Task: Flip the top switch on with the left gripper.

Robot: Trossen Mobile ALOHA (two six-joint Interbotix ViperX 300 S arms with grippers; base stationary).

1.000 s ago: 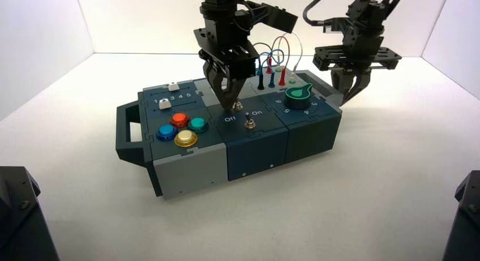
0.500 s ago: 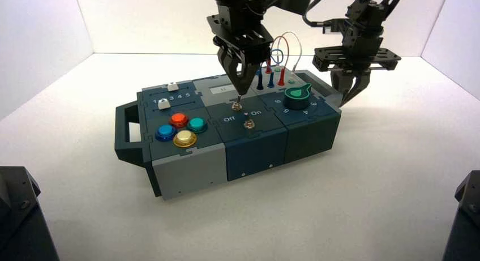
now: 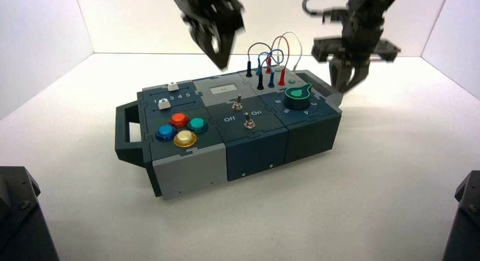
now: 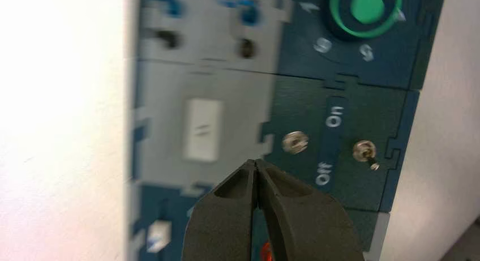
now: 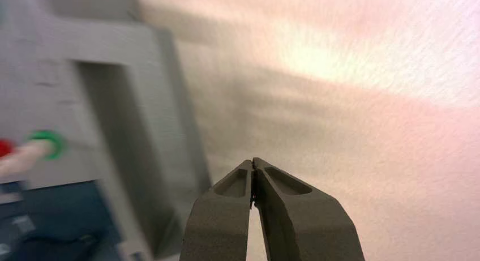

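The top switch (image 3: 238,104) is a small silver toggle in the dark blue Off/On panel on the box (image 3: 187,170), behind its twin (image 3: 248,123). In the left wrist view the top switch (image 4: 295,142) shows nearly end-on beside the lettering, and the twin (image 4: 365,152) leans toward Off. My left gripper (image 3: 219,60) hangs high above the back of the box, apart from the switch. Its fingers are shut and empty in the left wrist view (image 4: 256,162). My right gripper (image 3: 346,82) hovers beyond the box's right end, shut and empty (image 5: 252,160).
Several round coloured push buttons (image 3: 180,128) sit on the box's left part, with two white sliders (image 3: 165,103) behind them. A green knob (image 3: 297,94) and looping wires on plugs (image 3: 271,57) are on the right part. A handle (image 3: 127,131) sticks out on the left.
My left gripper has risen from the top switch and swung up and to the left. The top switch now stands free. My right gripper has shifted a little.
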